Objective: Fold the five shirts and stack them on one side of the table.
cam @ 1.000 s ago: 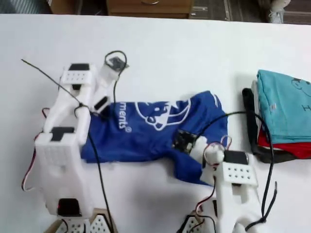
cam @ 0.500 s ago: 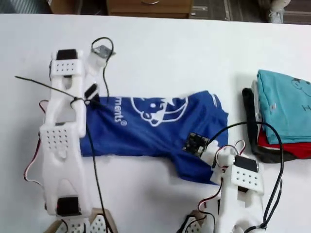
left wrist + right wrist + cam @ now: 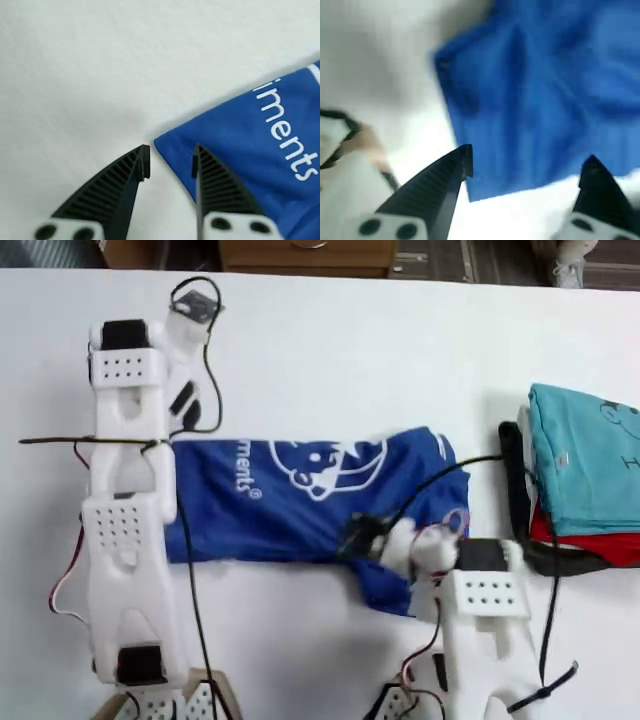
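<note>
Left end effector (image 3: 169, 162): hovering low at one corner of the blue shirt (image 3: 260, 165), fingers spreading only a little, gripping nothing.
Corner under it: the tip lying between the two fingers, one finger hanging over the cloth, the other over the bare bench (image 3: 75, 75).
Right end effector (image 3: 529, 162): hanging over an edge of the blue shirt, fingers spreading wide, holding nothing.
Blue shirt: lying long and flat on the bench, reaching from one end effector to the other, white print facing up.
Folded shirts (image 3: 585, 460): sitting in a pile off to the side of the right end effector, apart from the blue shirt, a teal one lying on top, a red one under it.
</note>
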{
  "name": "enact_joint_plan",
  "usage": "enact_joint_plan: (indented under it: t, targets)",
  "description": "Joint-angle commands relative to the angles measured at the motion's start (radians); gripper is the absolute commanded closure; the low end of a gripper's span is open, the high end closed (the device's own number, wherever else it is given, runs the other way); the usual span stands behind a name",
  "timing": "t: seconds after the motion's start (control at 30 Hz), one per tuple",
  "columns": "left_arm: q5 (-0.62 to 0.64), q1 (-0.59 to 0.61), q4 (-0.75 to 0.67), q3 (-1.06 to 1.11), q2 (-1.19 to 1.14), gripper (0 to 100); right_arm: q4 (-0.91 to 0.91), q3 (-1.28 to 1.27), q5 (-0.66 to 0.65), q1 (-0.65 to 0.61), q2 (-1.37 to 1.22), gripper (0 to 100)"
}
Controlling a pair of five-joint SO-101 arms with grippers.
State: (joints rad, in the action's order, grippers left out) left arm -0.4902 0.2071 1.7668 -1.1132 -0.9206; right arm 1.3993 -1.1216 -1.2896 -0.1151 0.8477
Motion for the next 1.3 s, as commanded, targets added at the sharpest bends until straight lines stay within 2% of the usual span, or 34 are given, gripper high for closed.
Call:
enact_joint_plan:
  t: [0.0, 0.13, 0.37, 0.67, 0.87, 1.13, 1.27]
  targets:
    - [0.035, 0.009, 0.018, -0.038, 0.006, 83, 0.077, 0.040, -0.009, -0.097, 0.025, 64.4]
    - [0.035, 0.011, 0.018, -0.038, 0.003, 83, 0.070, 0.037, -0.017, -0.122, 0.018, 64.4]
    - [0.032, 0.011, 0.018, -0.038, 0.003, 83, -0.054, -0.132, -0.018, -0.124, 0.016, 64.4]
    - [0.032, 0.005, 0.018, 0.007, 0.006, 83, -0.162, -0.227, -0.020, -0.139, 0.016, 64.5]
    - [0.035, 0.011, 0.018, 0.028, 0.012, 83, -0.326, -0.304, -0.020, -0.136, 0.016, 72.5]
    - [0.037, 0.005, 0.020, 0.019, 0.014, 83, -0.438, -0.304, -0.020, -0.130, 0.016, 73.4]
    - [0.037, 0.006, 0.020, 0.021, 0.014, 83, -0.472, -0.304, -0.020, -0.130, 0.016, 81.5]
